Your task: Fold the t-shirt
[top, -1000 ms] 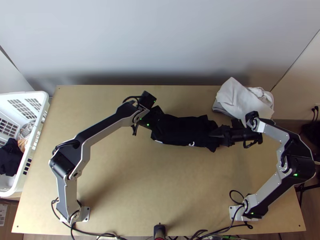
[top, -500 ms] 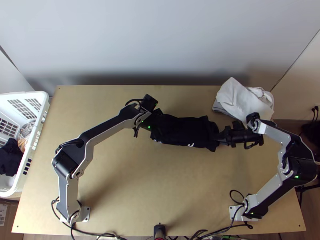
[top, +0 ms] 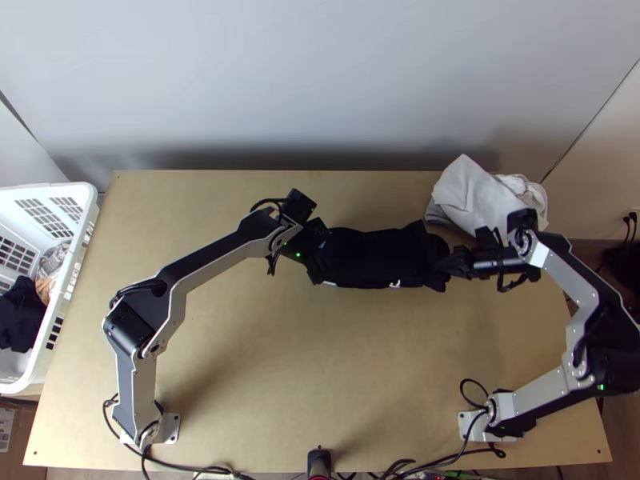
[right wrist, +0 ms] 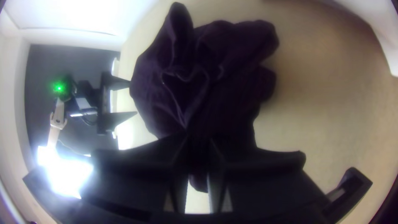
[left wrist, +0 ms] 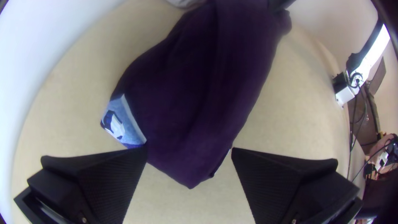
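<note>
One worktop (top: 240, 376) carries our dark, bunched t-shirt (top: 372, 258), nearer its far edge. With the right gripper (right wrist: 198, 140) pinching one end, we should keep the widely spread left gripper (left wrist: 189, 150) open and empty and lift the shirt away with the right alone.

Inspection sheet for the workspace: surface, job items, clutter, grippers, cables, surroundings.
Surface: light wooden table, flat.
Job item: dark t-shirt in a long, narrow bundle between the grippers; light-blue patch at its left-gripper end.
Clutter: white cloth heaped at the table's far right.
Left gripper: open, fingers either side of the shirt's end.
Right gripper: closed on the shirt's other end.
Cables: black cable loop by the right arm's base; more along the near edge.
Surroundings: white basket holding cloth, left of the table; pale wall behind.
</note>
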Controlling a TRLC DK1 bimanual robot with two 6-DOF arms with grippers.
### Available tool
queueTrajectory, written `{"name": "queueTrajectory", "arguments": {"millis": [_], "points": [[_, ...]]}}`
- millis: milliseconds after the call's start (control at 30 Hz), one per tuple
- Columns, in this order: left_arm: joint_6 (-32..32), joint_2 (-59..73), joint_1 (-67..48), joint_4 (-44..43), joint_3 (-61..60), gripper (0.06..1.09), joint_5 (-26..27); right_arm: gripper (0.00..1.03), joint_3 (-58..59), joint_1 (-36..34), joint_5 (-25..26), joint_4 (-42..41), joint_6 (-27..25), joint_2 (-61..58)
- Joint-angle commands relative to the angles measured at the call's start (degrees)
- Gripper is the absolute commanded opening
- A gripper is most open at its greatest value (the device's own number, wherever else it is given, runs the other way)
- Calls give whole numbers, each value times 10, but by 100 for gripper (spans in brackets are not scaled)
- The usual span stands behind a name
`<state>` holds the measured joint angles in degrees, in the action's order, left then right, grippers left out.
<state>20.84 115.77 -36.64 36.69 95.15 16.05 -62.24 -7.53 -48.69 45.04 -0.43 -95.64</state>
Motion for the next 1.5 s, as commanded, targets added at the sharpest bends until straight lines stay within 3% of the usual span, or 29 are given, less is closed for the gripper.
{"name": "queueTrajectory", "arguments": {"millis": [0, 167, 400, 933, 1200, 1467], "points": [[-7, 1, -4, -3, 9, 104, 1, 3, -39, 89, 74, -19, 0, 80], [-11, -1, -5, -7, 9, 104, 1, 3, -61, 201, 211, -91, 10, 139], [-15, -11, 1, -9, 0, 104, 1, 3, -122, 263, 293, -162, 34, 165], [-15, -16, 1, -12, -1, 104, 0, 3, -238, 284, 297, -166, 96, 118], [-14, -16, 0, -12, -3, 104, 0, 3, -304, 248, 299, -198, 110, 48], [-15, -24, 1, -12, -11, 104, 0, 3, -455, 168, 336, -203, 121, -46]]}}
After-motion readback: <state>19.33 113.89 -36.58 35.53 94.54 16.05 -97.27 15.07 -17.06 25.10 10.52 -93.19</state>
